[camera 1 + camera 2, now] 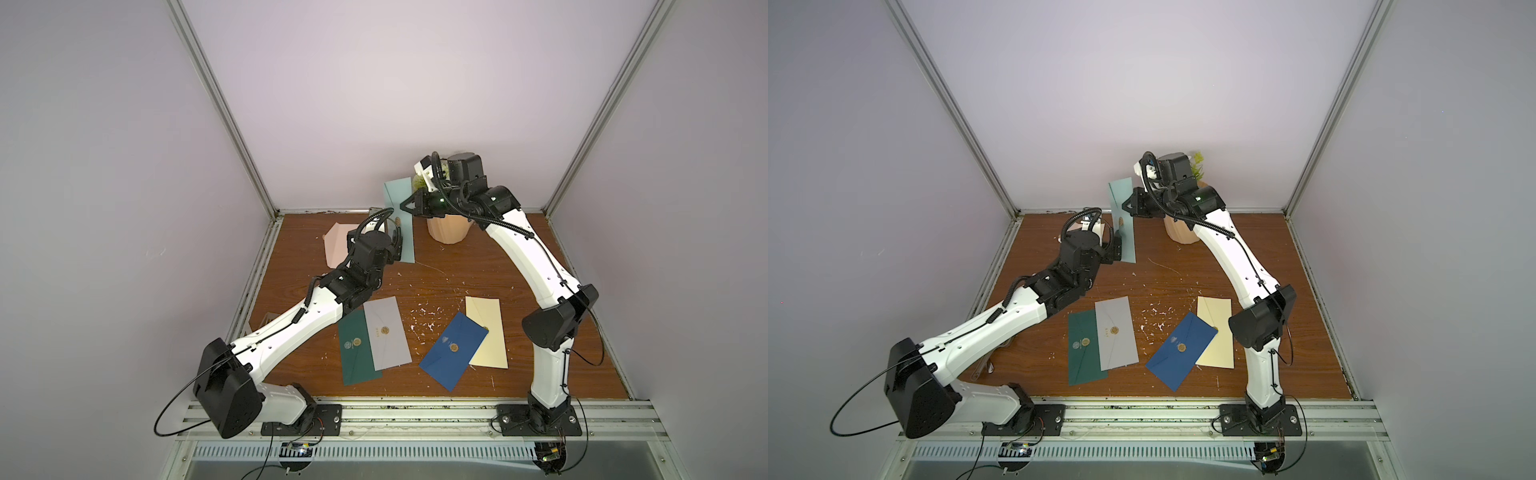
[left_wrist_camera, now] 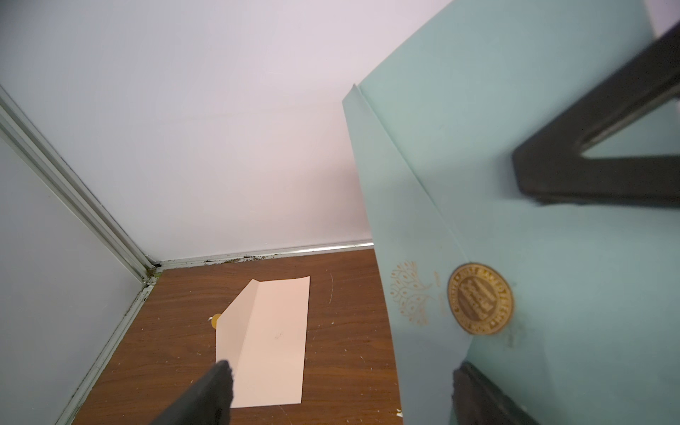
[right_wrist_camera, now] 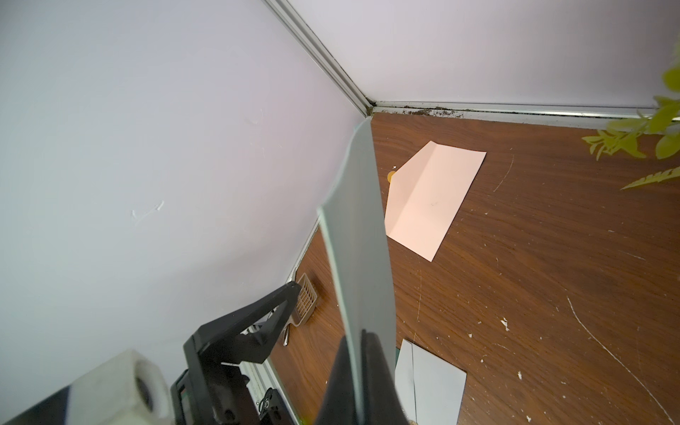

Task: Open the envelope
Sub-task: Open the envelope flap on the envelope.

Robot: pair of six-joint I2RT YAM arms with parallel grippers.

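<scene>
Brown table (image 1: 457,274) across the lower middle of both top views, flecked with white scraps. Two white arms up from the bottom edge, bent toward the back wall.

Teal envelope (image 1: 408,239) just above centre in both top views: stands upright, seal side toward the left arm. Pinched near its upper right edge by the right gripper (image 1: 404,204), jaws pressed together on the paper. In the right wrist view, the envelope (image 3: 362,239) edge-on, running up from bottom centre and clamped there in the right gripper (image 3: 358,368).

Left gripper (image 1: 397,243) at the envelope's lower left, jaws spread wide. In the left wrist view, one finger (image 2: 215,390) at bottom left over the table, the other at bottom right in front of the teal face; cannot tell whether touching the paper.

Pink envelope (image 1: 338,245), flap open, flat on the table left of centre. Below centre, four sealed ones lying flat: green (image 1: 353,357) under grey (image 1: 386,332), blue (image 1: 451,353) over cream (image 1: 488,332). Peach pot (image 1: 446,230) right of the teal envelope, behind the right gripper.

Gold seal (image 2: 480,298) at right in the left wrist view, at the flap's tip.
</scene>
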